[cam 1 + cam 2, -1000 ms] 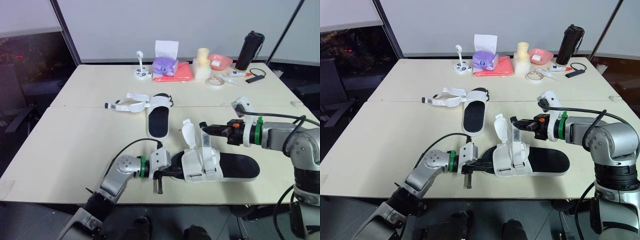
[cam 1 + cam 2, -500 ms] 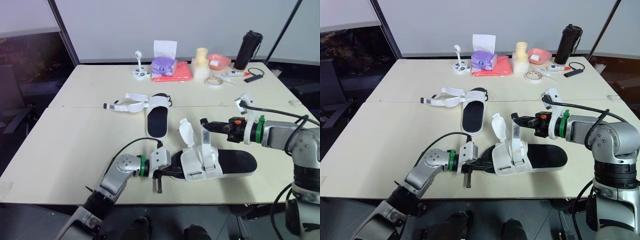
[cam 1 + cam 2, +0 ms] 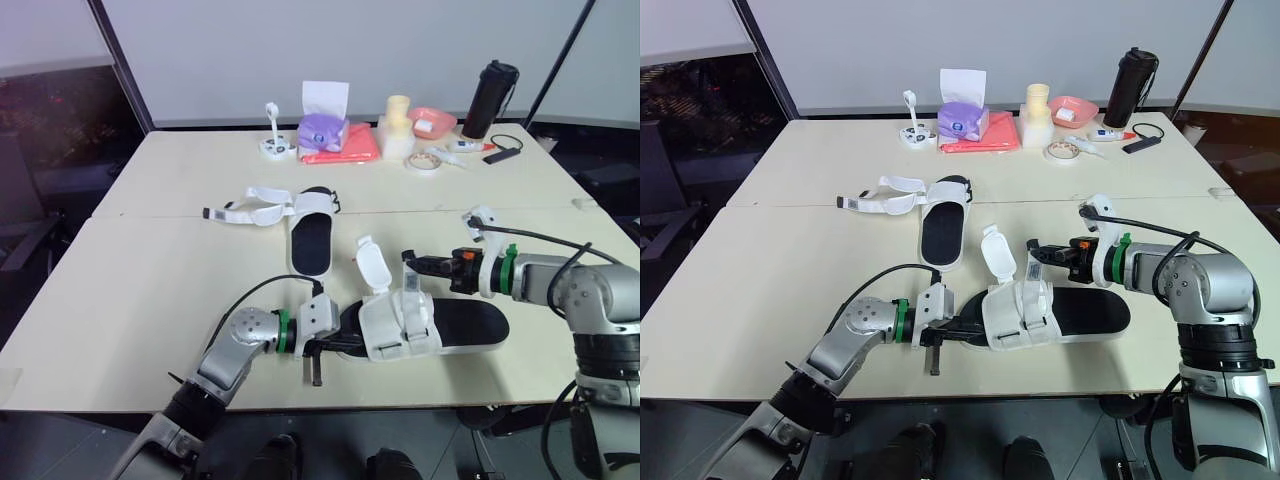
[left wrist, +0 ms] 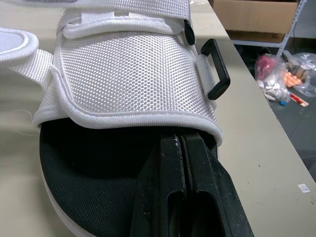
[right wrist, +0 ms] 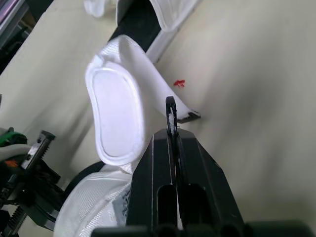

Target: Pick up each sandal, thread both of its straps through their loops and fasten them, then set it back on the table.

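White mesh sandal (image 3: 400, 325): threading step, apparently. Left jaws clenched at toe, right jaws grasping black strap tip (image 5: 170, 111); next, feed white strap (image 3: 372, 268).

Two cream tables stand pushed together, the near table (image 3: 140, 300) filling the lower half of the head views and the far table (image 3: 190, 165) beyond a seam running across the middle. Behind them a plain white wall (image 3: 220, 60) spans the top of the frame, crossed by a slanted black pole (image 3: 118, 65) at upper left and another pole (image 3: 560, 55) at upper right, with dark glass (image 3: 50, 110) further left. In the left wrist view, a grey floor (image 4: 291, 133) lies past the table edge, with a cardboard box (image 4: 256, 15) and a metal shelf frame (image 4: 300, 22) at upper right.
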### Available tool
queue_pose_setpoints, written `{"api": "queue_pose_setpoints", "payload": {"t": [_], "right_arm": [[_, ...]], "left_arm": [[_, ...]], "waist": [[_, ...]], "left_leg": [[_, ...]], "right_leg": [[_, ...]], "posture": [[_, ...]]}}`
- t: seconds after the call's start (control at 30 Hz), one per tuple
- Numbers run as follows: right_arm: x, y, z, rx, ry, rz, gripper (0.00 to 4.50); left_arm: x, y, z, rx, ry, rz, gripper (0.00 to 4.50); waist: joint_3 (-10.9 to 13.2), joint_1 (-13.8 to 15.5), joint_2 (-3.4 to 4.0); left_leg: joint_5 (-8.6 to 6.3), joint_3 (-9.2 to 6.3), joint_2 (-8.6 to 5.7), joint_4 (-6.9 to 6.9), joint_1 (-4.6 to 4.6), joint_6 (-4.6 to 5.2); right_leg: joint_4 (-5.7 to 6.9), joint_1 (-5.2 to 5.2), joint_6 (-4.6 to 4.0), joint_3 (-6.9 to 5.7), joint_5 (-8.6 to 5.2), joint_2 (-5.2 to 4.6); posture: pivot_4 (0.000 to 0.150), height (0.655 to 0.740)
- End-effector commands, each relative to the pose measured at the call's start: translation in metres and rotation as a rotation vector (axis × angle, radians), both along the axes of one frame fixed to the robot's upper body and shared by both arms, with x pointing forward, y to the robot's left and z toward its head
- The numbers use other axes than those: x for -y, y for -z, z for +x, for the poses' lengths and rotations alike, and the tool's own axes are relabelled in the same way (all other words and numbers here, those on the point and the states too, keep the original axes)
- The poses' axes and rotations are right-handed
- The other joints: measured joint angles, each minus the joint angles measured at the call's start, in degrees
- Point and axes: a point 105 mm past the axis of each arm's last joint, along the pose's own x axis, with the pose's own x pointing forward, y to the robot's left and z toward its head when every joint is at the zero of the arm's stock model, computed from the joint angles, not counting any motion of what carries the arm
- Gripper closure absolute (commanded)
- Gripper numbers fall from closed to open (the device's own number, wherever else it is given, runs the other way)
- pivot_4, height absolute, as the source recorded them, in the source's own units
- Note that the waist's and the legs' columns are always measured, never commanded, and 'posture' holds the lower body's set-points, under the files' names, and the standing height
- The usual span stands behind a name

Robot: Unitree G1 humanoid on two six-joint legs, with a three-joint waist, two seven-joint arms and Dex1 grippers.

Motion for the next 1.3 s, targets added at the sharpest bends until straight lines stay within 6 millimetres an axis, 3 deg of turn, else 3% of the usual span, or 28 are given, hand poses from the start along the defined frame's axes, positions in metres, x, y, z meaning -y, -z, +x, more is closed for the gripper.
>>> {"api": "queue_pose_setpoints", "payload": {"t": [0.03, 0.3, 0.5, 0.6, 0.7, 0.97, 1.03, 1.13, 1.3], "right_arm": [[0.0, -0.016, 0.008, 0.076, 0.0, -0.005, 4.43], [0.001, 0.018, 0.008, -0.003, -0.014, -0.125, 4.43], [0.011, 0.03, 0.008, -0.01, 0.003, -0.239, 4.43], [0.015, 0.032, 0.007, 0.004, -0.001, -0.289, 3.53], [0.014, 0.032, 0.006, 0.048, -0.042, -0.369, 2.11], [0.019, 0.034, 0.016, 0.172, -0.107, -0.601, 2.11], [0.024, 0.026, 0.024, 0.209, -0.069, -0.615, 2.11], [0.028, -0.001, 0.033, 0.265, -0.014, -0.576, 2.11], [0.014, -0.049, 0.034, 0.287, 0.003, -0.375, 2.11]], "left_arm": [[-0.003, 0.025, -0.009, -0.063, 0.005, 0.092, 4.5], [-0.003, 0.025, -0.01, -0.063, -0.008, 0.088, 4.5], [-0.004, 0.025, -0.009, -0.063, -0.019, 0.088, 4.5], [-0.004, 0.024, -0.009, -0.062, -0.02, 0.088, 4.5], [-0.004, 0.024, -0.007, -0.059, -0.019, 0.088, 4.5], [-0.001, 0.022, -0.005, -0.05, -0.01, 0.086, 4.5], [-0.001, 0.022, -0.004, -0.049, -0.01, 0.086, 4.5], [-0.001, 0.022, -0.004, -0.048, -0.012, 0.084, 4.5], [-0.002, 0.022, -0.003, -0.052, -0.021, 0.083, 4.5]], "waist": [[0.0, 0.0, 0.0], [0.0, -0.1, 0.01], [0.0, -0.1, 0.01], [0.0, 0.0, 0.01], [0.0, 0.0, 0.01], [0.0, 0.1, 0.02], [0.0, 0.1, 0.02], [0.0, 0.1, 0.03], [0.0, 0.1, 0.09]], "left_leg": [[0.0, 0.0, 0.0, 0.0, 0.0, 0.0], [0.0, 0.0, -0.01, -0.01, 0.03, 0.0], [0.0, -0.01, -0.01, 0.0, 0.15, -0.01], [-0.01, 0.0, 0.0, 0.0, 0.24, -0.01], [-0.01, -0.01, 0.0, -0.05, 0.23, -0.01], [-0.01, -0.01, -0.03, -0.11, 0.23, -0.01], [-0.01, -0.03, -0.03, -0.11, 0.23, -0.02], [-0.01, -0.02, -0.03, -0.11, 0.23, -0.02], [-0.01, -0.04, -0.02, -0.11, 0.23, -0.01]], "right_leg": [[0.0, 0.0, 0.0, 0.0, 0.0, 0.0], [0.0, 0.02, 0.01, 0.0, 0.0, 0.01], [0.0, 0.14, 0.01, 0.0, 0.0, 0.01], [-0.02, 0.25, 0.0, -0.01, 0.0, 0.02], [-0.04, 0.23, 0.01, 0.0, -0.01, 0.0], [-0.04, 0.21, 0.02, -0.01, 0.0, 0.0], [-0.04, 0.21, 0.02, -0.02, 0.0, 0.0], [-0.03, 0.21, 0.02, 0.0, 0.0, -0.01], [-0.03, 0.21, 0.02, 0.0, 0.0, -0.01]], "posture": [[0.15, 0.74], [0.15, 0.74], [0.15, 0.74], [0.15, 0.74], [0.15, 0.74], [0.15, 0.74], [0.15, 0.74], [0.15, 0.74], [0.15, 0.74]]}}
